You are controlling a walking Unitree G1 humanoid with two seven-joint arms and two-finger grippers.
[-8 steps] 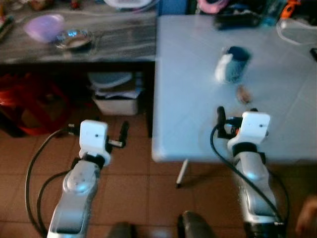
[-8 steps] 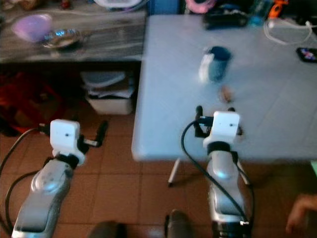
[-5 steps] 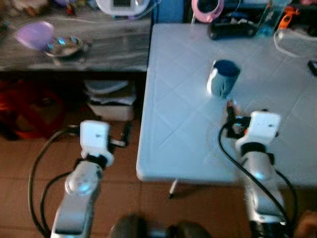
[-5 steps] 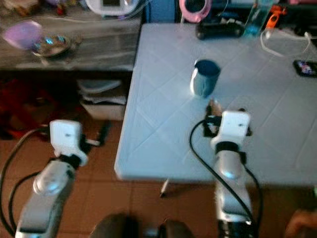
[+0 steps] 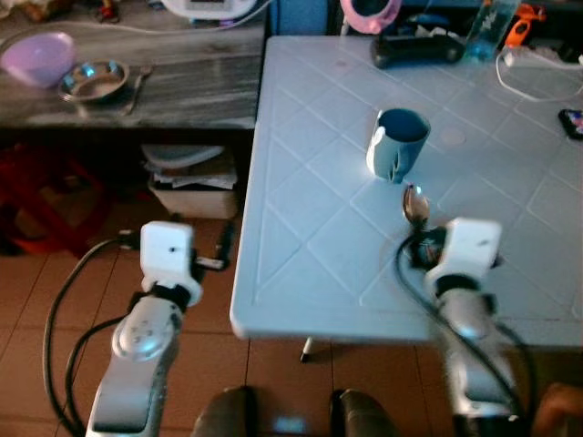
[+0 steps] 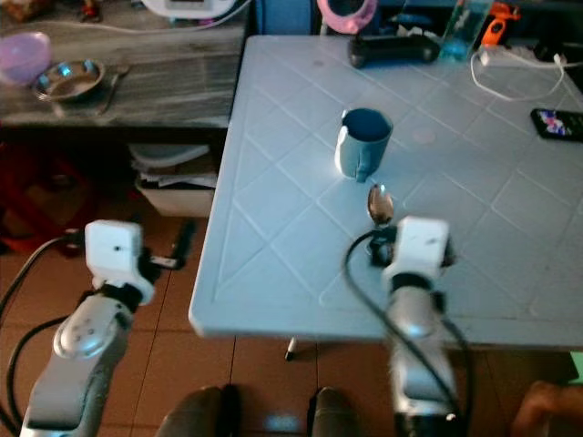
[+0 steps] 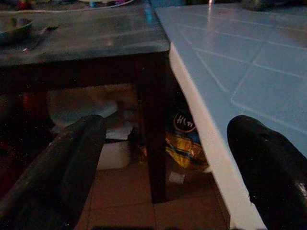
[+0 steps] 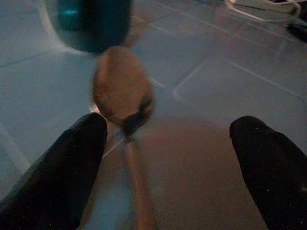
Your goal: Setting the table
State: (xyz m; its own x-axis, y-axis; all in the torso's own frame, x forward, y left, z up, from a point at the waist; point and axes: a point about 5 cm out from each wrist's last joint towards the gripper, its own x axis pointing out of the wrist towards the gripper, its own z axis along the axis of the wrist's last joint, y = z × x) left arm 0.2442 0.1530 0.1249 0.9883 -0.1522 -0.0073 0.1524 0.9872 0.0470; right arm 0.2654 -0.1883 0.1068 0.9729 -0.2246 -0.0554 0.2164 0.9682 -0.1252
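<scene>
A metal spoon [image 5: 415, 204] lies on the white table [image 5: 310, 191], its bowl pointing at a blue mug [image 5: 397, 142] that stands upright just beyond it. My right gripper [image 5: 421, 246] is low over the table just behind the spoon. In the right wrist view the right gripper [image 8: 168, 125] is open, its fingers [image 8: 72, 163] wide apart, and the spoon's handle [image 8: 136, 191] runs between them without touching either. My left gripper [image 5: 219, 259] hangs open over the floor, left of the table's edge [image 7: 211, 158].
A dark side table [image 5: 182, 91] on the left carries a purple bowl [image 5: 38, 56] and a steel bowl [image 5: 93, 80]. A white box [image 5: 196, 187] sits under it. A phone [image 6: 557, 120], a white cable [image 6: 510, 77] and a black case [image 6: 392, 50] lie at the table's far side. A person's hand [image 5: 557, 410] is at bottom right.
The whole view has shifted as I moved up to the table. My right gripper has closed in on the spoon, so its handle now lies between the open fingers.
</scene>
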